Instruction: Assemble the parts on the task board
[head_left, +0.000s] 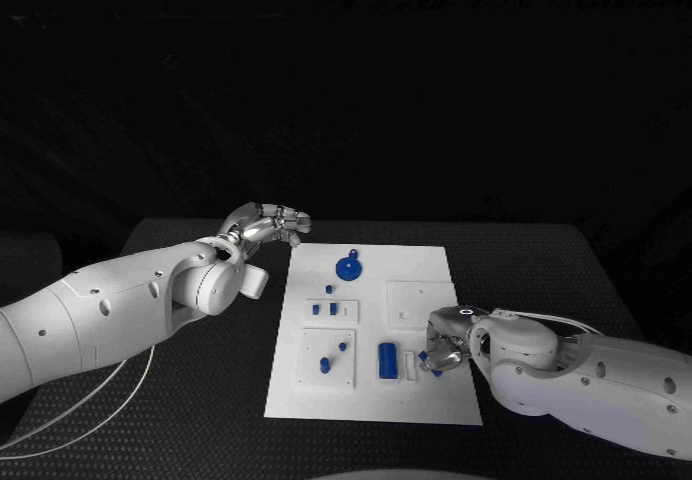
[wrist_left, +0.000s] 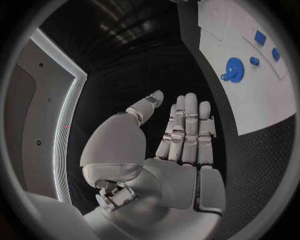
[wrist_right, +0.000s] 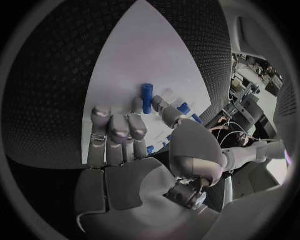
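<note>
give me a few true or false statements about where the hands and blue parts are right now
1. The left hand holds a blue part. False: its fingers are apart and it holds nothing, beside the task board.
2. The right hand is down over the board's near right area. True.
3. A blue gear lies on the board's far part. True.
4. The blue cylinder lies off the board on the black table. False: it lies on the board, beside the right hand.

The right robot hand (head_left: 444, 350) crowds the task board (head_left: 418, 270) at its near right corner, just beside the blue cylinder (head_left: 387, 360). The left robot hand (head_left: 267, 224) hangs off the board's far left corner. Between them, the blue gear (head_left: 348, 267) lies unblocked.
</note>
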